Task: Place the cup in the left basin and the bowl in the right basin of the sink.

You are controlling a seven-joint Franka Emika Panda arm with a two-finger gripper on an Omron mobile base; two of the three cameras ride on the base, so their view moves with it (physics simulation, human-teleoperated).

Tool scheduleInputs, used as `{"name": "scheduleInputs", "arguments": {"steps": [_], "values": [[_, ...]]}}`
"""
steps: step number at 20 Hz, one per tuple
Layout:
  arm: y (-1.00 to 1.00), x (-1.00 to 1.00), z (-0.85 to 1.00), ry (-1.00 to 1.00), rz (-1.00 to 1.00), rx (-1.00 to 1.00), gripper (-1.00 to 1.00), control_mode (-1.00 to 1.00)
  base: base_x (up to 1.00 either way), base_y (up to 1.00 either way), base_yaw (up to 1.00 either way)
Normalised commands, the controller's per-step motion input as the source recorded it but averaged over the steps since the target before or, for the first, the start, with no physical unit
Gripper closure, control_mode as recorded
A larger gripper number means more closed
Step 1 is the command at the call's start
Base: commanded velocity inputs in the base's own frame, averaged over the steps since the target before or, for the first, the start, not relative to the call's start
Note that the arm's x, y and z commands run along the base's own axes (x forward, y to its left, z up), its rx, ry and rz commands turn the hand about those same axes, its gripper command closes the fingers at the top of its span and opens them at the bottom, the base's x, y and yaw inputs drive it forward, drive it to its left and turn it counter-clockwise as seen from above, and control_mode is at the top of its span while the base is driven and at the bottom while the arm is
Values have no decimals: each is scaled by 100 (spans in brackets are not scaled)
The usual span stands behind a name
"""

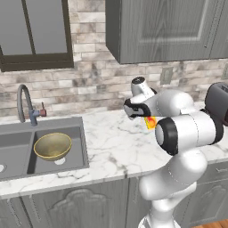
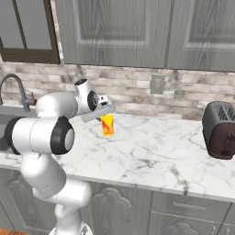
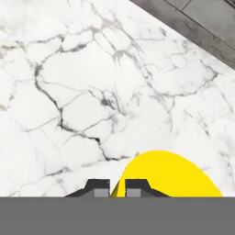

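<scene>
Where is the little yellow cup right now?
The cup is over the white marble counter, right under the gripper, between the sink on the left and the toaster on the right, not in either basin.

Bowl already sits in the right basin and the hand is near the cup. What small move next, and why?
Probably carry the cup left toward the left basin. The bowl already lies in the right basin, and the gripper has its fingertips close together at the cup's rim. Whether the cup is held or lifted I cannot tell; if not, grip it first.
</scene>
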Motion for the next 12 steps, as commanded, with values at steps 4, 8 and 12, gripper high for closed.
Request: {"name": "scheduleInputs", "arguments": {"steps": [4, 8, 12], "values": [[0, -1, 7, 0, 0, 2, 100, -100, 0, 0, 0], [0, -1, 0, 0, 0, 0, 100, 100, -1, 0, 0], [0, 0, 0, 0, 0, 0, 100, 100, -27, 3, 2]]}}
